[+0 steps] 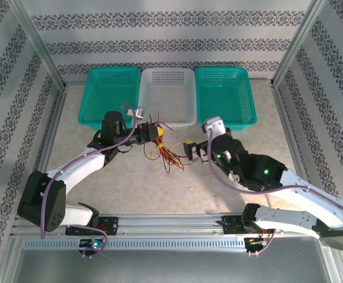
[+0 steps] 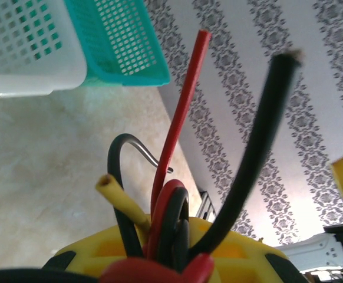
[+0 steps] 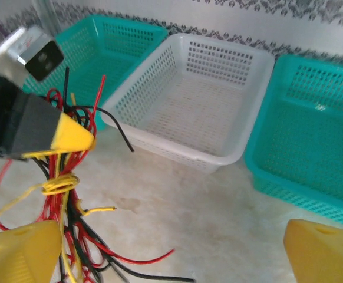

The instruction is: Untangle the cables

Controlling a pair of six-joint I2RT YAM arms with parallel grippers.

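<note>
The cables (image 1: 168, 154) are a tangle of thin red, black and yellow wires hanging above the table's middle. My left gripper (image 1: 152, 132) is shut on the top of the bundle. In the left wrist view, red, black and yellow strands (image 2: 180, 118) stick up from between the closed yellow fingers (image 2: 236, 250). My right gripper (image 1: 190, 151) is open just right of the bundle. In the right wrist view its yellow fingertips (image 3: 18, 253) stand wide apart with loose wire ends showing between them. The tangle (image 3: 65, 206) hangs by the left fingertip, held from above by the left gripper (image 3: 71, 137).
Three empty baskets line the back: teal (image 1: 109, 94), white (image 1: 167, 97) and teal (image 1: 224, 94). The white basket (image 3: 201, 100) sits just beyond the bundle. Loose wire ends (image 3: 154, 259) hang above the beige tabletop (image 3: 218, 200). Metal frame posts and patterned walls enclose the area.
</note>
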